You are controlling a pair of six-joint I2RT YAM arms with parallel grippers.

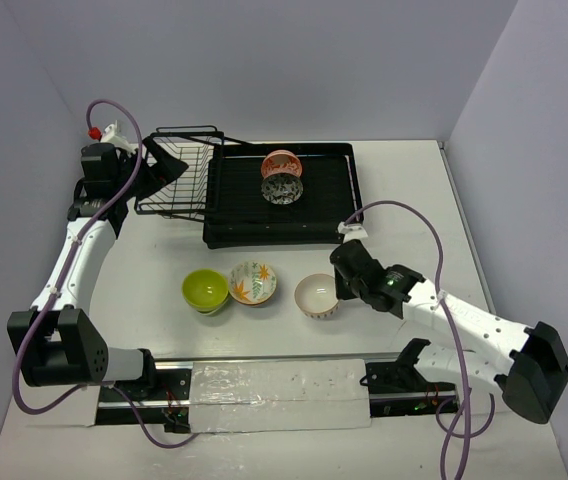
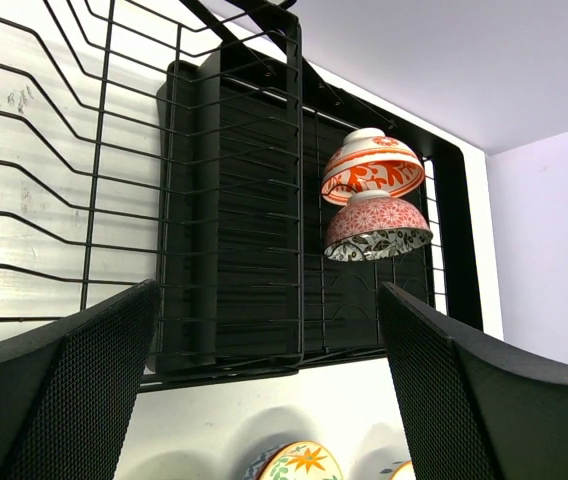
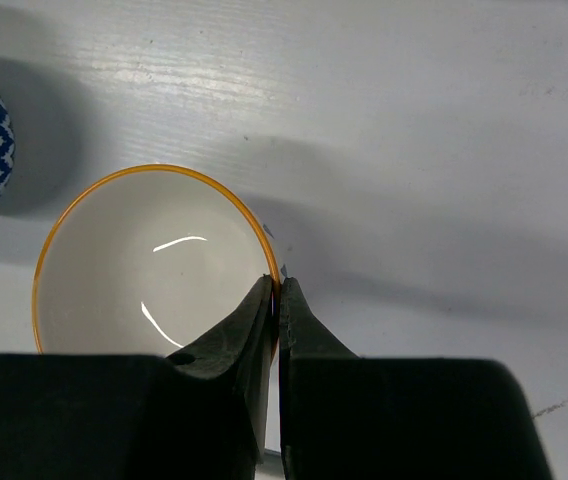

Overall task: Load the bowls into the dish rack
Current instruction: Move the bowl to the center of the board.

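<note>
While clamped across the near rim of the cream bowl: right gripper, jaws almost together, one finger inside the wall and one outside. Bowl upright, nothing in it, held by the rim just above the table.

Step in hand, by judgement: setting the held bowl down on the table. Next move: a short lowering to the table, with a grip firm enough against tilt or slip at the thin rim until the bowl stands, then an opening of the jaws to release it.

Left of the right gripper: leaf-patterned bowl, then lime green bowl beyond it, both upright, not yet loaded.

Well ahead of the right gripper, in the rack: orange patterned bowl and dark patterned bowl, tipped on edge, close together.

Left gripper: spread wide, grasping nothing, just beside the wire basket; no bowl seen in it.
</note>
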